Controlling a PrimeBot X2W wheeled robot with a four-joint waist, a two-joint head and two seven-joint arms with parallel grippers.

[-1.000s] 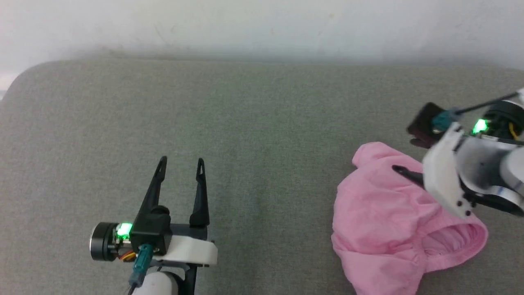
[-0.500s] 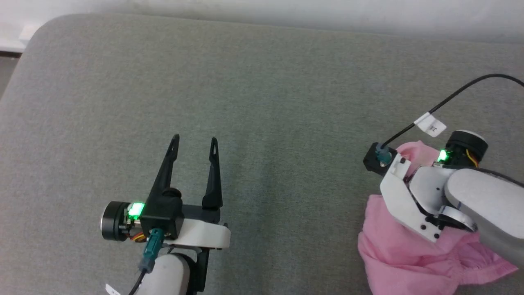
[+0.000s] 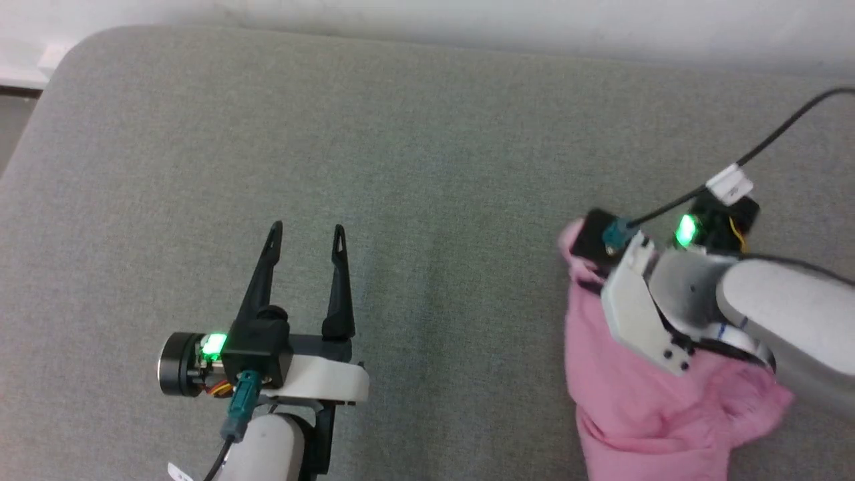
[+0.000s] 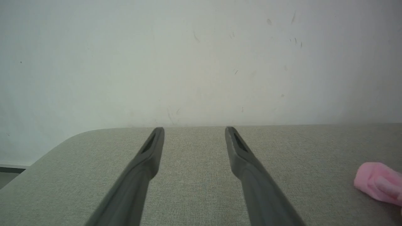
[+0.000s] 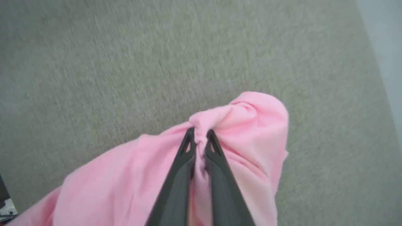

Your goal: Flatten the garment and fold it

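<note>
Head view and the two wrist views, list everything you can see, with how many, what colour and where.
shorts: one, light pink, bunched on the right side of the cushion, one fold pinched up
cushion: one, grey-green, under everything
wall: one, white, behind the cushion
left gripper: one, dark fingers, open, over the cushion left of the shorts
right gripper: one, dark fingers, shut on a fold of the shorts

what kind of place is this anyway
Probably a bare indoor test room: a grey fabric-covered surface against a plain, scuffed white wall, with pink shorts on it.
</note>
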